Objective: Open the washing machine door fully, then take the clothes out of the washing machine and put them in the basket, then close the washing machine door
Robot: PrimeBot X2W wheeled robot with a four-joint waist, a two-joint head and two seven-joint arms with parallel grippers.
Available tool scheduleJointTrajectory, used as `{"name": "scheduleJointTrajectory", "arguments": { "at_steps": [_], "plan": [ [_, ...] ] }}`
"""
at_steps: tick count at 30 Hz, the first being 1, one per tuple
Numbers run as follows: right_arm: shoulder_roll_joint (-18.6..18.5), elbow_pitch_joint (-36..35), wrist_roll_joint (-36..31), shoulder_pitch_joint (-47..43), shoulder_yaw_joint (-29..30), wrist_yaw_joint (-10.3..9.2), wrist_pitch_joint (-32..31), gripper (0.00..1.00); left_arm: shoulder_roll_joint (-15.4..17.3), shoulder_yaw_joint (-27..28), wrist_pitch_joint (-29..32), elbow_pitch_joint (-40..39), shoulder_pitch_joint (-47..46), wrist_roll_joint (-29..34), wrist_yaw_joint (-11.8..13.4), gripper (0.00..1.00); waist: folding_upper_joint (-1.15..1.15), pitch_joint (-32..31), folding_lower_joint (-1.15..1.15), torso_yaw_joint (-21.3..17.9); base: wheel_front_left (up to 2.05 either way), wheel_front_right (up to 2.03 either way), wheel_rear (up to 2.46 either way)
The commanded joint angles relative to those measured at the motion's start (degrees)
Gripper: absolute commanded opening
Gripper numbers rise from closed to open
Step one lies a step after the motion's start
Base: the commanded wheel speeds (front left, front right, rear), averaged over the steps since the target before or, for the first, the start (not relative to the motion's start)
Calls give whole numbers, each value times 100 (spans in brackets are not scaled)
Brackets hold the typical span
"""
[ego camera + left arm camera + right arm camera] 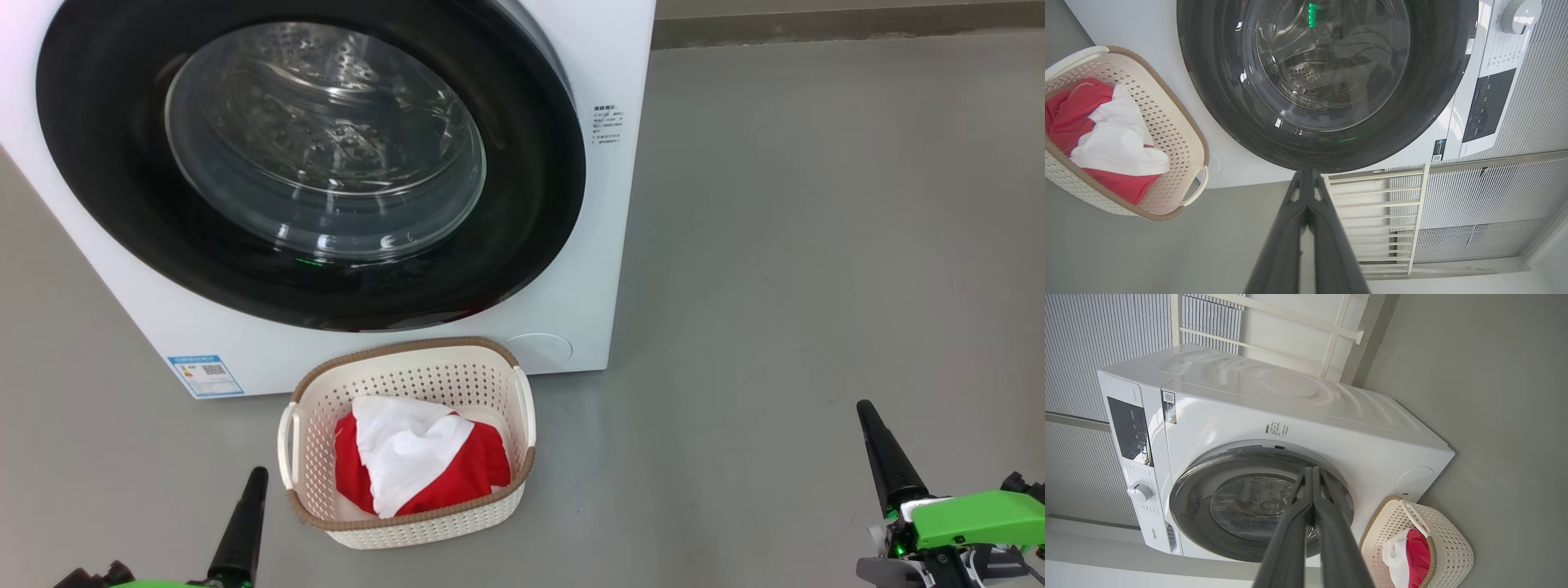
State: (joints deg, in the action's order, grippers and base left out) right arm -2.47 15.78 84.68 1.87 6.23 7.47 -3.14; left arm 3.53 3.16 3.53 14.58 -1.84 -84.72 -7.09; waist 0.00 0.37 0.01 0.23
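Note:
The white washing machine (571, 310) stands ahead with its round black-rimmed door (106, 204) shut against the front; steel drum shows through the glass. On the floor just before it sits the cream basket (490, 510) holding the red and white clothes (416, 465). My left gripper (255, 478) hangs shut at the lower left, left of the basket, holding nothing. My right gripper (867, 412) is shut too, far right of the basket and empty. The wrist views show each pair of fingers (1306, 179) (1311, 473) pressed together, pointing at the door (1229, 114) (1188, 506).
Grey floor (816, 245) spreads to the right of the machine. A wall skirting (849, 28) runs along the back. A white railing (1372, 212) and ribbed wall panels (1494, 204) stand beside the washer, whose control panel (1131, 428) and knob (1139, 493) face front.

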Motion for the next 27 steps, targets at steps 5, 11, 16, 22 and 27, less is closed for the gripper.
{"name": "scheduleJointTrajectory", "arguments": {
  "at_steps": [5, 11, 16, 22, 27],
  "plan": [
    [-108, -174, 402, 336, -88, 3, -130, 0, 21, 221, 116, -87, -344, -394, -37, 0, 0, -8, 0, -10, 0, 0, 0],
    [-113, -180, 757, 407, -73, 2, -234, 0, -6, 257, 217, -61, -414, -733, -39, 0, 0, -17, 0, -21, 0, 0, 0],
    [-110, -181, 826, 422, -65, 2, -260, 0, -14, 268, 241, -55, -429, -800, -40, 0, 0, -19, 0, -23, 0, 0, 0],
    [-106, -181, 821, 423, -59, 2, -265, 0, -18, 273, 245, -55, -429, -796, -40, 0, 0, -19, 0, -23, 0, 0, 0],
    [-101, -180, 816, 424, -52, 2, -270, 0, -21, 278, 249, -55, -430, -792, -40, 0, 0, -19, 0, -23, 0, 0, 0]
  ]
}}
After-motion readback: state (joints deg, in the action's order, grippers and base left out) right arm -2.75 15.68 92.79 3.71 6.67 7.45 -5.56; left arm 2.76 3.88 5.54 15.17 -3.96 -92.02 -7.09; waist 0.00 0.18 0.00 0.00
